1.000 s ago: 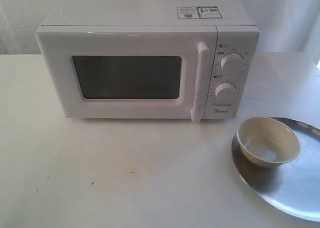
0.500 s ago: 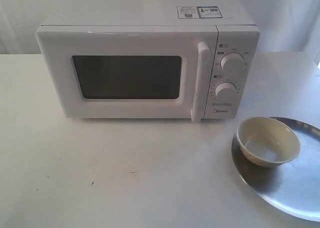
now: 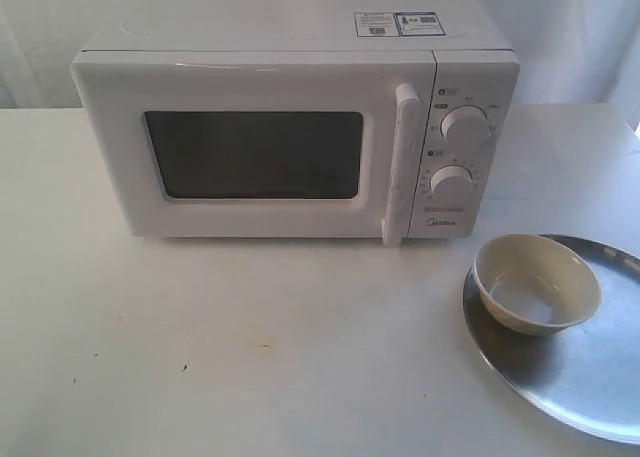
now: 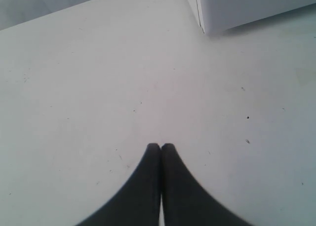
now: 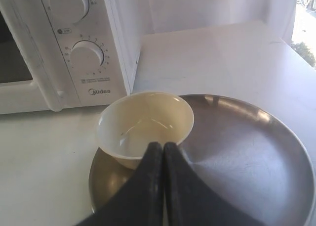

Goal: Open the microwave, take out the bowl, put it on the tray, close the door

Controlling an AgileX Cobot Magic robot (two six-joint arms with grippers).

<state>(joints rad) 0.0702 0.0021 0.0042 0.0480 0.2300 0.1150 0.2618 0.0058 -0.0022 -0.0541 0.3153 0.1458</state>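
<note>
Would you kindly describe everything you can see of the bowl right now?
The bowl is small, round, cream-beige and smooth-sided, with a plain rim, and looks empty. It stands upright on the silver tray, near the tray's edge closest to the microwave, which it does not touch. In the exterior view only the tray touches it.

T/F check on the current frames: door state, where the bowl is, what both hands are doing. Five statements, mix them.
1. The door of the microwave is shut. True.
2. The bowl is inside the microwave. False: it sits on the tray.
3. The right hand grips the bowl. False: its fingers are pressed together, holding nothing.
4. The left hand is shut over bare table. True.
5. The bowl sits in the tray's middle. False: it is off-centre, toward the microwave side.
</note>
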